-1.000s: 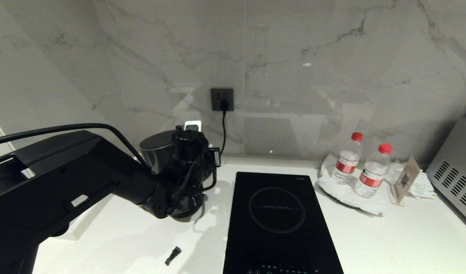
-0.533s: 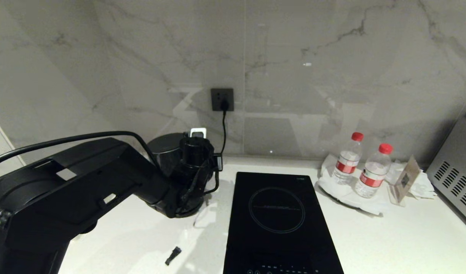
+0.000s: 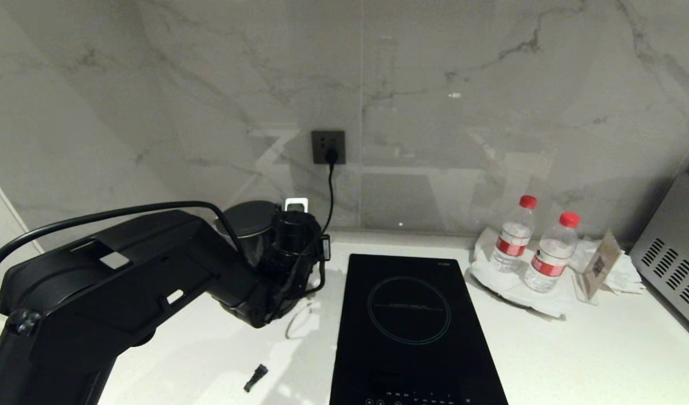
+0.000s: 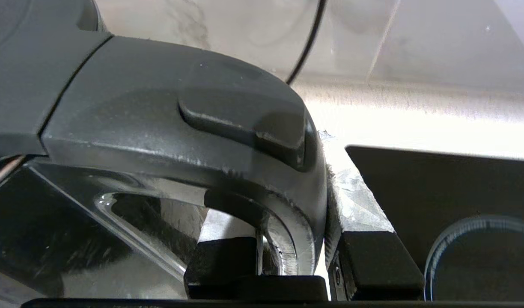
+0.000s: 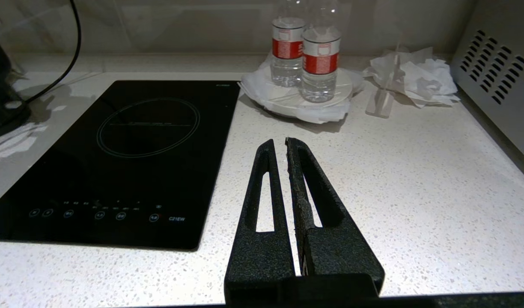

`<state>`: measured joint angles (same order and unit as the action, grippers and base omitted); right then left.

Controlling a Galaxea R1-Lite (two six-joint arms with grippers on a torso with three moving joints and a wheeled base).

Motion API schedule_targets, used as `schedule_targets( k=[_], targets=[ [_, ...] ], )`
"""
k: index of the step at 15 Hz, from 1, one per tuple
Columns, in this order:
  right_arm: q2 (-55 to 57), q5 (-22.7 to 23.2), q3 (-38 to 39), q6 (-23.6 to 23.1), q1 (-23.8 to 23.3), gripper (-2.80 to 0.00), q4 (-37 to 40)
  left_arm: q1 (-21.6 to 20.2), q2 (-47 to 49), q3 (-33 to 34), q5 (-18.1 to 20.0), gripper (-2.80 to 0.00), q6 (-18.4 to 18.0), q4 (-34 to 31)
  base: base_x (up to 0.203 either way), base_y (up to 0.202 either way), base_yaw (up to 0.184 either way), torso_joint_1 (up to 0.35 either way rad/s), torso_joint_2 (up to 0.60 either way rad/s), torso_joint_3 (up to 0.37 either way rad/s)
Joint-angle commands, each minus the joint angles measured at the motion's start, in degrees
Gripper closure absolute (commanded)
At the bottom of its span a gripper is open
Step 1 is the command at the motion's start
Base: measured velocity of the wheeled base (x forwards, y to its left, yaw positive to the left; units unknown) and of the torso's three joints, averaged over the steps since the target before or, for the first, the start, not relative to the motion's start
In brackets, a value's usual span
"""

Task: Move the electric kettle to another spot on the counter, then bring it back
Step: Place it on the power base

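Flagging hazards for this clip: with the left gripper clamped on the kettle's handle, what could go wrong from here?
1. The left gripper holds the electric kettle only by its handle; the jug might swing or slip.
2. The power cord hangs close beside the kettle and could snag.
3. The induction hob lies right alongside; a drifting kettle may knock its glass.

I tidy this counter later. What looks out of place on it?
A small black piece lies loose on the counter left of the induction hob, and crumpled white tissue sits beside the two water bottles.

Glossy black electric kettle [image 3: 249, 225] stands upright at the white counter's [image 3: 575, 360] back-left.
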<state>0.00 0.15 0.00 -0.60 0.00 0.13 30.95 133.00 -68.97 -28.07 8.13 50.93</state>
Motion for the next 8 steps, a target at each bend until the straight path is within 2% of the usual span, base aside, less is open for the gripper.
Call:
schedule_targets(
  k=[1,8],
  targets=[
    [0.00,0.03,0.00,-0.02,0.00,0.00,-0.05,0.19,-0.88,0.95,-0.23,0.00,0.04,0.31,0.000,0.000,0.000,0.000,0.00,0.000],
    [0.00,0.03,0.00,-0.02,0.00,0.00,-0.01,0.61,-0.73,3.14,-0.41,0.00,0.13,0.40,0.000,0.000,0.000,0.000,0.00,0.000]
  ],
)
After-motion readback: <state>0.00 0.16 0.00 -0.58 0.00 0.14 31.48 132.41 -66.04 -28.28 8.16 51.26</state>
